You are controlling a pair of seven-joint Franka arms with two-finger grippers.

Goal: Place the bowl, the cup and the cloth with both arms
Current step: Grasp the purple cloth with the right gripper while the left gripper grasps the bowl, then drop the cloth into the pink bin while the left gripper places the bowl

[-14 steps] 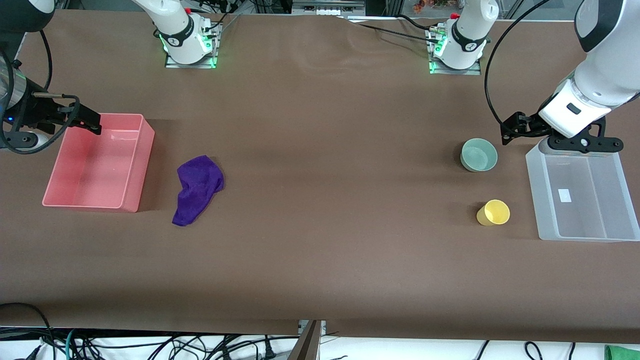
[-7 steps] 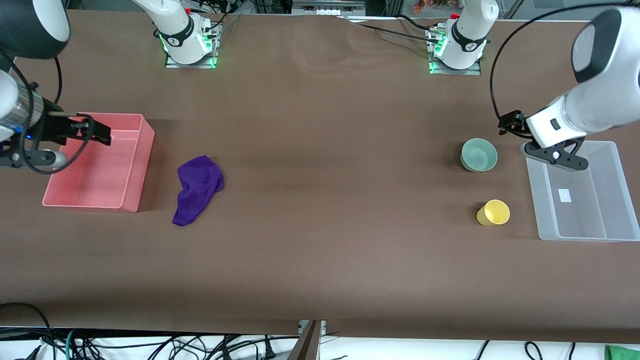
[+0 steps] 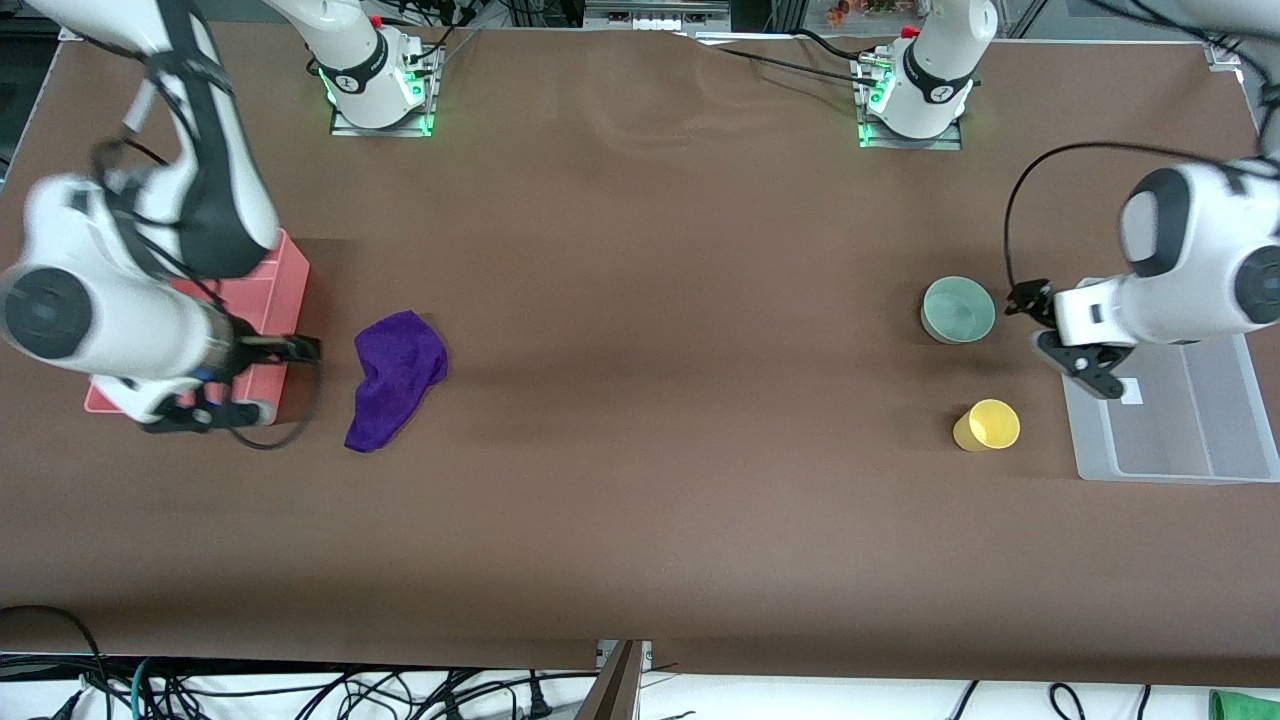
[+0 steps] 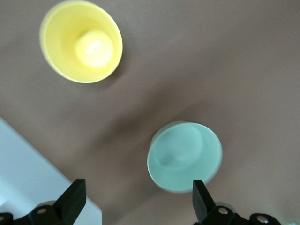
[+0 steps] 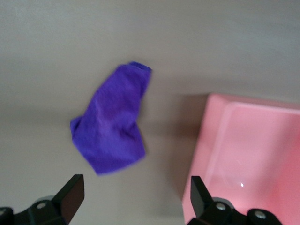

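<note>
The pale mint-green bowl stands upright toward the left arm's end of the table. The yellow cup stands nearer the front camera than the bowl. Both show in the left wrist view, the bowl and the cup. My left gripper is open and empty, in the air beside the bowl, at the clear bin's edge. The purple cloth lies crumpled beside the pink bin and shows in the right wrist view. My right gripper is open and empty over the pink bin's corner, next to the cloth.
The pink bin sits at the right arm's end, mostly hidden by the right arm; it also shows in the right wrist view. The clear plastic bin sits at the left arm's end beside the cup. Both arm bases stand at the table's top edge.
The right gripper has swung from over the pink bin's farther end to its corner by the cloth. The left gripper has moved off the clear bin toward the bowl and cup.
</note>
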